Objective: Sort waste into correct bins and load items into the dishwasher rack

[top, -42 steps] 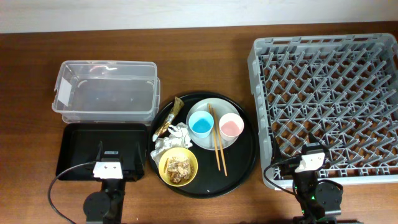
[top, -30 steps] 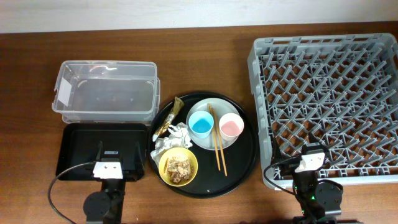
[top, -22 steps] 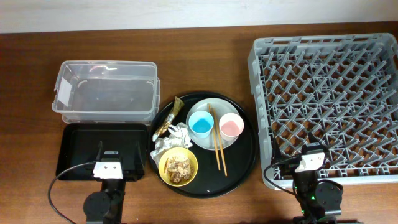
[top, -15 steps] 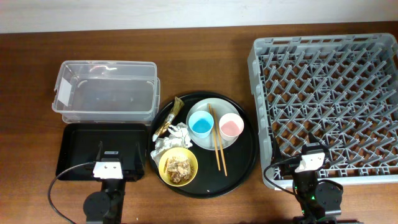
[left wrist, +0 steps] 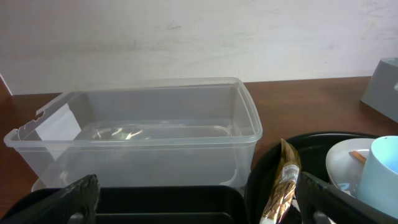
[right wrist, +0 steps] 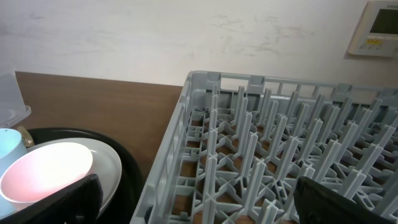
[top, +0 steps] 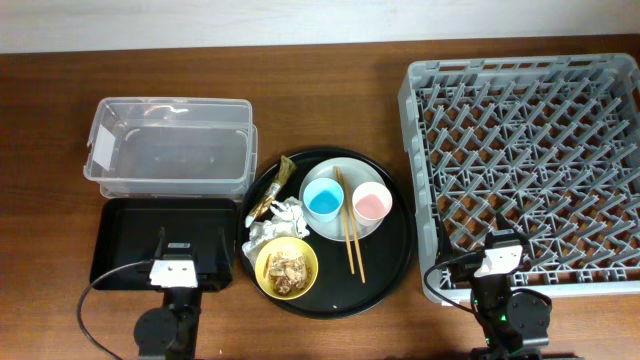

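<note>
A: Which arm should take the wrapper (top: 272, 190)?
B: The left, I'd say. From the left gripper (top: 172, 255) it lies at about 2 o'clock, on the left side of the round tray (top: 390, 250). The right gripper (top: 497, 250) is well apart from it, over the near-left corner of the rack (top: 525, 160)
A: How does it lie?
B: Seen from above, its long axis runs from 7 to 1 o'clock. The near end is just beside the napkins (top: 275, 225) and the far end points toward the tray's far rim. Gripping across it probably needs the wrist turned a little
A: And the jaws?
B: Both pairs are spread wide with nothing in them. Each arm is folded low at the table's 6 o'clock edge, fingers pointing to 12. The left one hangs over the near edge of the black bin (top: 125, 245)
A: Anything for the right?
B: The pink cup (top: 371, 203), upright on the plate (top: 345, 168) at about 10 o'clock from it, beside the blue cup (top: 323, 200)
</note>
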You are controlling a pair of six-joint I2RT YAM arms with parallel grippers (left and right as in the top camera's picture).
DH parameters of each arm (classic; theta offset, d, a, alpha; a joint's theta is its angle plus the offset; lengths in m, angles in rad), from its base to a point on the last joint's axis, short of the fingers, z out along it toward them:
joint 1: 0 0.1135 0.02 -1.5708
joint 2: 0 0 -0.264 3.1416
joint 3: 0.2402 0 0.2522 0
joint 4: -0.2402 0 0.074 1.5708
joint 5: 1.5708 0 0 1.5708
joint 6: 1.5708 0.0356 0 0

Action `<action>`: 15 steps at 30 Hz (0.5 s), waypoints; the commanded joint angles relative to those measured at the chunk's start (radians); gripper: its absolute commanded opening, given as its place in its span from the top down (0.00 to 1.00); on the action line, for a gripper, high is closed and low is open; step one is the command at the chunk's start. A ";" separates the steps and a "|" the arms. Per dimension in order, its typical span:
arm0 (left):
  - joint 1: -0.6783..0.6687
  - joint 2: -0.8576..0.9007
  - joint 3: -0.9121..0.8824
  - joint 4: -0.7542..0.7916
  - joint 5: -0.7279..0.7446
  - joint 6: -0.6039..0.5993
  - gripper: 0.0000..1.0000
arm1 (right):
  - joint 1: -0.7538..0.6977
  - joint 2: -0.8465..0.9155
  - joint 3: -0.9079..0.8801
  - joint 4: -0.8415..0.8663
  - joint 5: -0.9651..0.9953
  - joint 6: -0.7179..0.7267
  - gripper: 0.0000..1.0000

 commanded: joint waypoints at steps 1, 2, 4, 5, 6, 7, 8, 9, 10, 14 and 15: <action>0.006 -0.010 -0.006 0.000 -0.005 0.016 0.01 | 0.004 -0.004 -0.005 -0.005 0.005 0.005 0.01; 0.006 -0.010 -0.006 0.000 -0.005 0.016 0.01 | 0.004 -0.004 -0.005 -0.005 0.005 0.005 0.01; 0.006 -0.010 -0.006 0.000 -0.005 0.016 0.01 | 0.004 -0.004 -0.005 -0.005 0.005 0.005 0.01; 0.006 -0.010 -0.006 0.000 -0.005 0.016 0.01 | 0.004 -0.004 -0.005 -0.005 0.005 0.005 0.01; 0.006 -0.010 -0.006 0.000 -0.005 0.016 0.01 | 0.004 -0.004 -0.005 -0.005 0.005 0.005 0.01; 0.006 -0.010 -0.006 0.000 -0.005 0.016 0.01 | 0.004 -0.004 -0.005 -0.005 0.005 0.005 0.01; 0.006 -0.010 -0.006 0.000 -0.005 0.016 0.01 | 0.004 -0.004 -0.005 -0.005 0.005 0.005 0.01; 0.006 -0.010 -0.006 0.000 -0.005 0.016 0.01 | 0.004 -0.004 -0.005 -0.005 0.005 0.005 0.01; 0.006 -0.010 -0.006 0.001 -0.005 0.016 0.01 | 0.004 -0.004 -0.005 -0.005 0.005 0.005 0.01; 0.006 -0.010 -0.006 0.022 -0.005 0.016 0.01 | 0.004 -0.004 -0.005 -0.005 0.005 0.006 0.01; 0.006 -0.010 -0.006 0.021 0.003 0.015 0.01 | 0.004 -0.004 -0.005 -0.005 0.005 0.005 0.01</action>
